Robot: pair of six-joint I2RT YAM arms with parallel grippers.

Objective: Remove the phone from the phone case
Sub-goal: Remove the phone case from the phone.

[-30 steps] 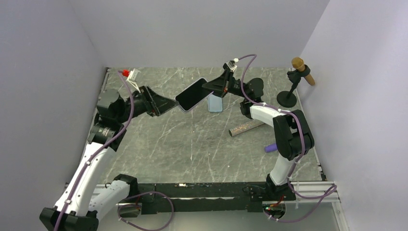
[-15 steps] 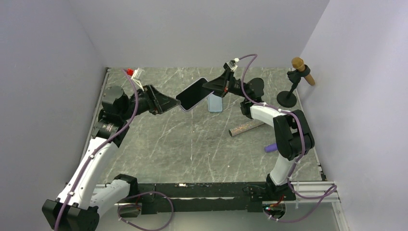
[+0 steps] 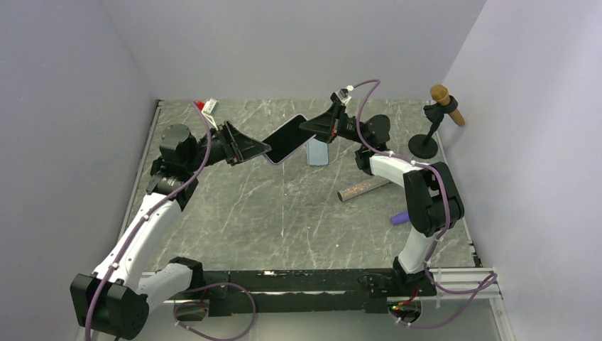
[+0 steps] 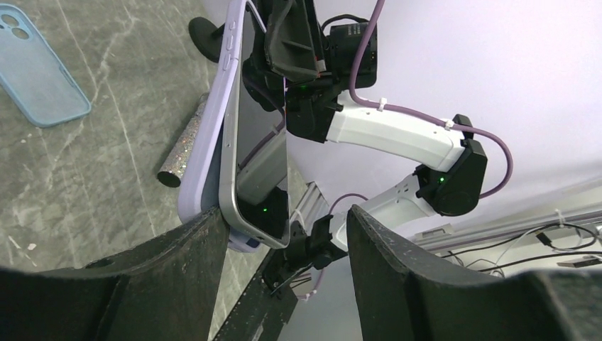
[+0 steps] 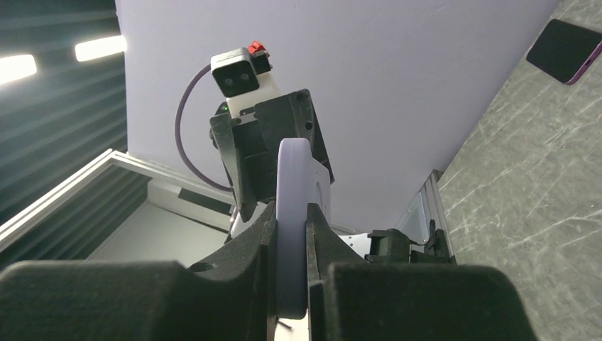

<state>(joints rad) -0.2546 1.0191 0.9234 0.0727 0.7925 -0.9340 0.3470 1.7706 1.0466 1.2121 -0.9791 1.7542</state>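
Two claws meet at one phone (image 3: 287, 138), which hangs tilted in the air above the far half of the surface (image 3: 284, 220), its dark screen turned upward. It sits in a lilac phone case (image 4: 211, 135). From the left wrist we see the case wrapping the back and one long edge. At the lower corner the phone's silver rim looks slightly forward of the lilac shell, but we cannot tell whether that corner has come free.

The right claw (image 3: 307, 128) grips the upper end. In its own wrist view we see both fingers pressed tight against the two faces of the case edge, with no gap.

The left claw (image 3: 264, 149) reaches the lower end from the other side. Its fingers (image 4: 170, 277) stand well apart with the phone's end between them. One touches the case side, and the other stands clear of the screen across a visible gap, so we read no grip there.

On the surface just beside and below the phone lies a pale blue case (image 3: 316, 151), flat and empty. Nearer the right arm we see a glittery tube (image 3: 363, 189) and a small purple object (image 3: 400, 219). A microphone on a stand (image 3: 441, 99) sits at the far right edge.
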